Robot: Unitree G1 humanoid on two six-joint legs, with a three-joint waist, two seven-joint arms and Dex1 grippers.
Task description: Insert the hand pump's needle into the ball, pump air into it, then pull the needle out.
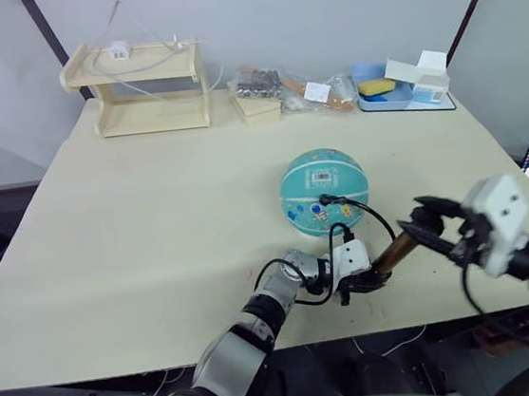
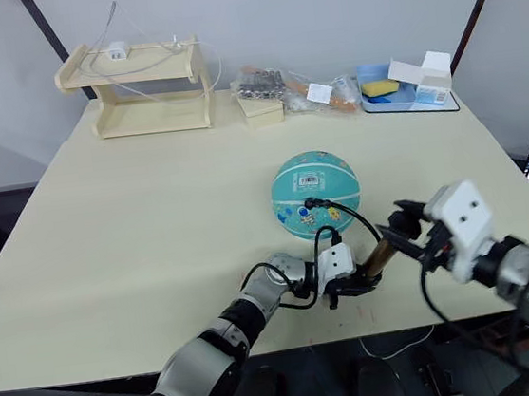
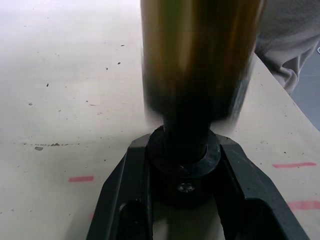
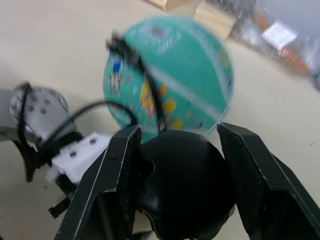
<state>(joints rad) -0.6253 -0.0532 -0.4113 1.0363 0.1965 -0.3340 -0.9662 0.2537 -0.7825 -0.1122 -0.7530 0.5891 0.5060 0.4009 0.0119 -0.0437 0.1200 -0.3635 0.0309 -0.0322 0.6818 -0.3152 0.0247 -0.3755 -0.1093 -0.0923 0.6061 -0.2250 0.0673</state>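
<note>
Nearest you, the left gripper point(image 1: 362, 282) sits at the front edge of the table point(image 1: 135, 232), its two black fingers point(image 3: 125, 200) pinching the black end cap at the base of the hand pump point(image 1: 397, 250). The pump's amber-gold cylinder slants up from that cap toward your right gripper point(image 1: 430, 225). In the right wrist view the right fingers point(image 4: 107, 185) are pressed against both sides of the pump's rounded black handle end, holding it between them.

The ball point(image 1: 323, 186) is your landmark: teal, round, with white seam lines, cartoon prints and a white label on top, resting on the table. Both grippers and the pump are just in front of the ball, on the side toward you, the pump a little to the right of it. The thin black hose point(image 1: 366, 207) arcs from the pump up onto the ball's near face and ends in a small black fitting point(image 1: 326, 200) touching the ball's surface; the needle itself is too small to make out, so you cannot tell how deep it sits.

Well behind the ball, at the table's far edge, stands a wooden shelf rack point(image 1: 143, 92) to the left, plastic bags of parts point(image 1: 286, 88) straight behind, and a blue tray point(image 1: 396, 95) with a white box point(image 1: 420, 75) to the right.
</note>
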